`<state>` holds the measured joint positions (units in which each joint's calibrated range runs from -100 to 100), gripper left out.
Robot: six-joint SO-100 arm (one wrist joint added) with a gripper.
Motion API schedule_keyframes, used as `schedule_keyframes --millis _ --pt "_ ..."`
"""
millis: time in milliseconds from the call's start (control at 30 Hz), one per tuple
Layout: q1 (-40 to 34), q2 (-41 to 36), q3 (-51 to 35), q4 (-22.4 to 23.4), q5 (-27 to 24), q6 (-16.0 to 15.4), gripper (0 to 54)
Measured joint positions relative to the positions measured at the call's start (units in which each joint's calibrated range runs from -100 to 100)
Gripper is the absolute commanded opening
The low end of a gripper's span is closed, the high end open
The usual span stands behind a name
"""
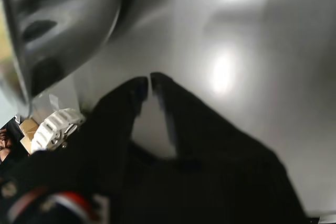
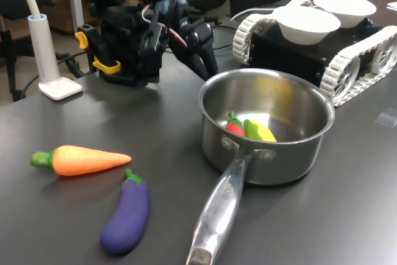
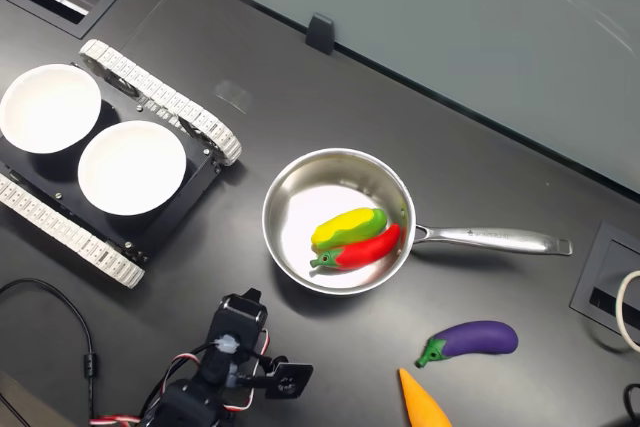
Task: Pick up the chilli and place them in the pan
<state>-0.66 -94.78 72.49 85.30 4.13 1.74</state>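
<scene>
The curved glossy red chilli with a green stem cap (image 3: pixel 362 249) is seen lying on the floor of the shiny round stainless-steel pan (image 3: pixel 283 197), touching a yellow-and-green toy pepper (image 3: pixel 347 226) that lies alongside it. In the first exterior view the chilli (image 2: pixel 234 126) shows only partly behind the pan's near wall (image 2: pixel 273 169). The pan sits near the middle of the dark grey table (image 3: pixel 520 162), its long riveted handle (image 3: pixel 490 239) pointing toward the second exterior view's right.

The black gripper (image 1: pixel 150 81) is noted beside the pan, outside its rim, low over bare table. In the wrist view the two fingertips are nearly met, a thin slit between them, and nothing is grasped. In the first exterior view the gripper (image 2: pixel 208 66) points down just behind the pan's far rim.

An orange toy carrot (image 2: pixel 85 159) and a purple toy eggplant (image 2: pixel 127 213) lie close together, apart from the pan, toward the table's near edge in the first exterior view. Two white bowls (image 3: pixel 90 132) are carried on a black tracked vehicle (image 3: pixel 150 97) well apart from the pan
</scene>
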Motion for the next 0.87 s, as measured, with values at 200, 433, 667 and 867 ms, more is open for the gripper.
schedule_keyframes --millis 200,433,667,867 --pt "0.1 0.1 3.9 -3.3 -0.5 0.6 0.0" --pt "0.0 0.0 3.9 -3.5 -0.5 0.6 0.0" --pt "0.0 0.0 3.9 -3.5 -0.2 0.6 0.0" --pt "0.3 0.0 3.9 -3.5 -0.3 0.6 0.0"
